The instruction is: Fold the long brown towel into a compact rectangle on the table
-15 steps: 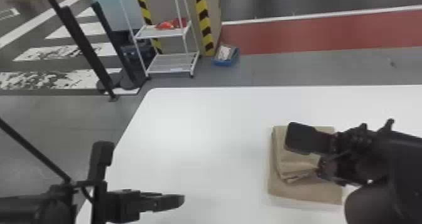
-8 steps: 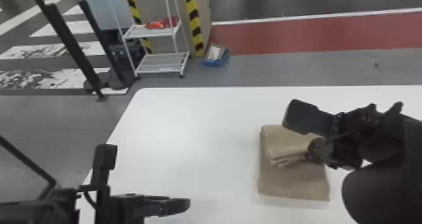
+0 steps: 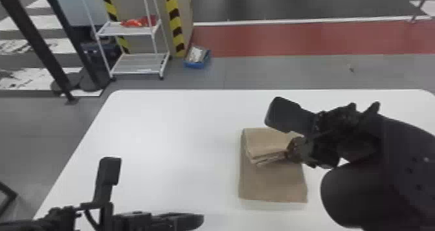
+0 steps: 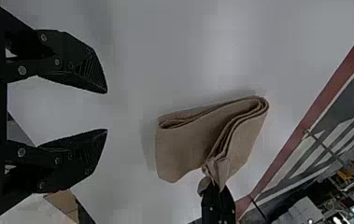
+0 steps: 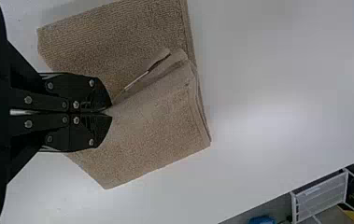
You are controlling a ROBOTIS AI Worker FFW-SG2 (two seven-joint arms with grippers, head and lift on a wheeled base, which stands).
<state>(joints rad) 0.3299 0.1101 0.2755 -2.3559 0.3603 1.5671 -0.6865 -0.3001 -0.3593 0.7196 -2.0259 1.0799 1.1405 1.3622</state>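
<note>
Towel (image 3: 272, 185) on table (image 3: 161, 149), with upper layers (image 5: 151, 121) pinched in right gripper (image 5: 110, 112) and left gripper (image 4: 107, 111) partly open, well apart. Probably best to draw evenly toward the near side, keep sides squared, then lower gently before releasing.

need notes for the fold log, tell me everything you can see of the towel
The towel is plain brown, with a finely textured surface like terry cloth. It lies on the white table, folded into several layers. The near part is a flat, roughly square slab; over the far part lies a smaller flap, its edge pinched and creased where the right hand is shut on it.
</note>
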